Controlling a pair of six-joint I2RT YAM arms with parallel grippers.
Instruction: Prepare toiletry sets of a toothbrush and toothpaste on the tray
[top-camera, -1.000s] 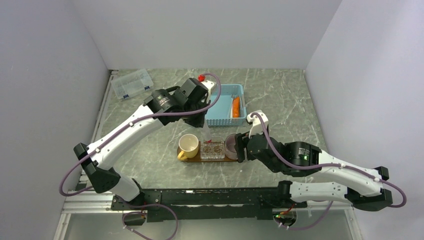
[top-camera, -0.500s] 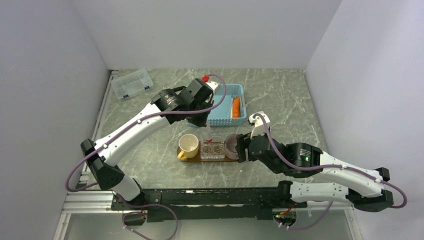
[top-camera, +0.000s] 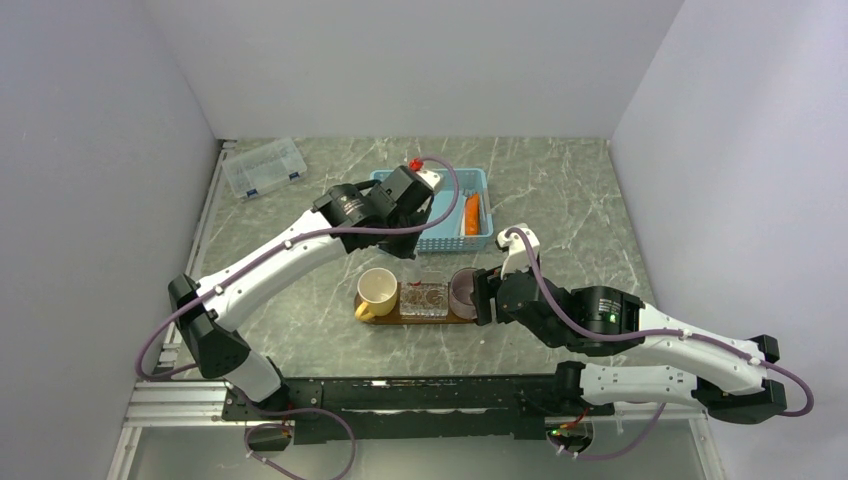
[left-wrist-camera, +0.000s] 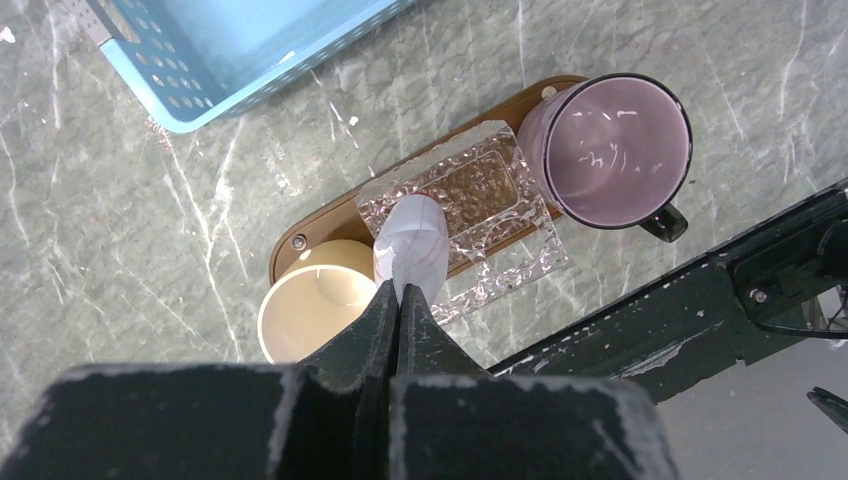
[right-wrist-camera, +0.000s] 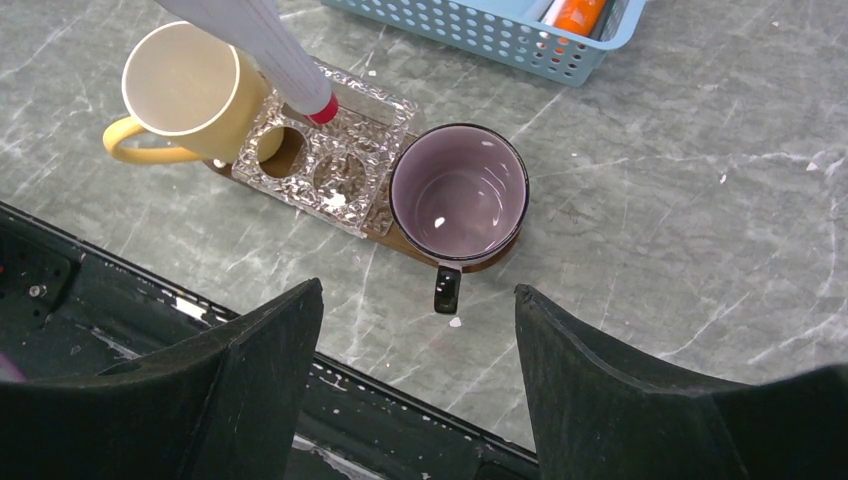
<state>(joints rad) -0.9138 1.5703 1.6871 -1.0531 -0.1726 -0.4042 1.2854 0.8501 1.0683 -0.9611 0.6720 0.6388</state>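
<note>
near the middle of the bench's (top-camera: 560, 190) near edge, the tray (left-wrist-camera: 320, 225) is lying with its long side along that edge, carrying a cream mug (left-wrist-camera: 305, 310) at its left end, a purple mug (left-wrist-camera: 615, 150) at its right end and a clear holder (left-wrist-camera: 470, 200) between them. directly above that holder the left fingers (left-wrist-camera: 370, 335) are pressing together on the flat tail of a white tube (left-wrist-camera: 412, 245), which is hanging cap down with its long axis steep, leaning a little toward the cream mug. in the right wrist view the red cap (right-wrist-camera: 322, 110) is sitting at the holder's far rim, just beside the round openings; whether it is touching the rim or hovering over it is hard to say from these angles. so the coming move is turning on a short shift of the cap toward the near edge, then straight down into an opening. the right fingers (right-wrist-camera: 255, 370) are standing wide apart and gripping nothing, hovering just to the right of the purple mug. an orange tube (top-camera: 471, 213) is lying in the blue basket (left-wrist-camera: 190, 100) toward the far edge.
</note>
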